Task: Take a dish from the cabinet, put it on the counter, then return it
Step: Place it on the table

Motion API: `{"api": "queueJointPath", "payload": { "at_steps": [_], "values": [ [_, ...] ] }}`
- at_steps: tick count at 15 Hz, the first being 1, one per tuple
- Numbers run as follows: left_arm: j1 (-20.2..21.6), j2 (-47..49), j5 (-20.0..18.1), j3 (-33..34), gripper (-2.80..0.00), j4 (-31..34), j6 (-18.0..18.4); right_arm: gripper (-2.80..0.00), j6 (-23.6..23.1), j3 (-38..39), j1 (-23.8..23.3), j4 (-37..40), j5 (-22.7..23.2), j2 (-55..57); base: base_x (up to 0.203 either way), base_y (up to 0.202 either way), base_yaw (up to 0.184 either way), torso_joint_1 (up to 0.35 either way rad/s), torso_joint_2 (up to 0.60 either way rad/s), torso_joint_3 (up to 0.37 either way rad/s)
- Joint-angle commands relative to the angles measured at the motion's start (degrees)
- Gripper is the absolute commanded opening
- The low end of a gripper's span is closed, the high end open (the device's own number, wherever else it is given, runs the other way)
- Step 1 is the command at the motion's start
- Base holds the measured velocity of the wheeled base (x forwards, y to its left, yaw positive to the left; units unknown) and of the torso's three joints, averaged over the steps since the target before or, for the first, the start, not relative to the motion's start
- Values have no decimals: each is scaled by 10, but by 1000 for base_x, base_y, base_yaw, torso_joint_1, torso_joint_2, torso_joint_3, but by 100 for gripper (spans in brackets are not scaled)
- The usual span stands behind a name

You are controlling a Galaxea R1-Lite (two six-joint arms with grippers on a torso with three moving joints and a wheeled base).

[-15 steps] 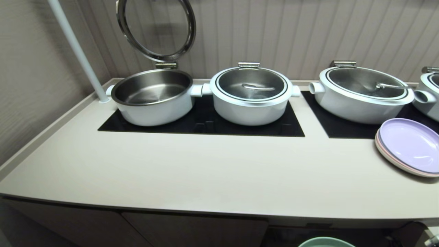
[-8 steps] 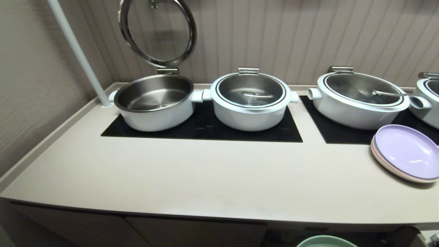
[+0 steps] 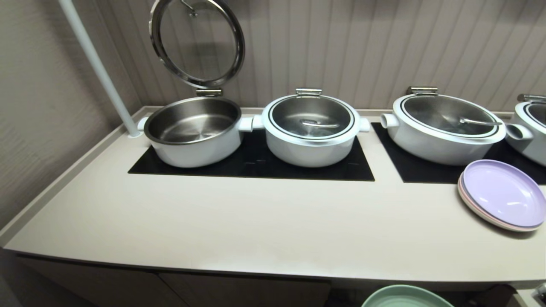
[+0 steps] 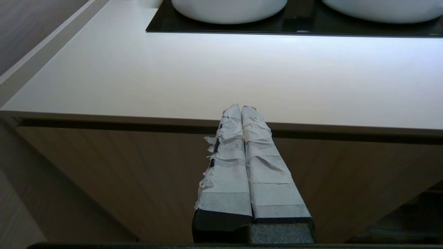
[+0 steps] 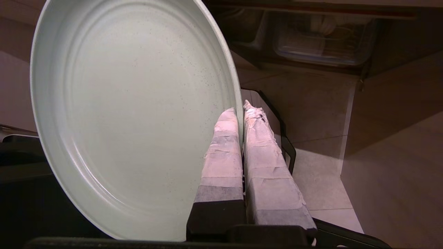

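Green dish is pinched at its rim by the right claw, at the bottom of the head view, below the table; left claw clenched, holding nothing.

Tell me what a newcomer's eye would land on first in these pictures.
First, the row of white pots on the black glass panels at the back of the counter, the leftmost pot with its round lid tipped up. Then the lilac plate at the counter's right edge. Below the front edge, the right pincer is shut on the rim of the mint-green dish.
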Motion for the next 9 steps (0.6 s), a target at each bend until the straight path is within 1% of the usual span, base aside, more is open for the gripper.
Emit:
{"api": "queueJointPath", "payload": {
  "at_steps": [1,9],
  "values": [
    [0,0,1,0,-280,0,0,-280,1,-1,0,-1,1,1,0,0,0,76,-134,-80],
    [0,0,0,0,-280,0,0,-280,1,-9,-4,0,0,6,0,0,0,75,-147,-68]
  ]
}}
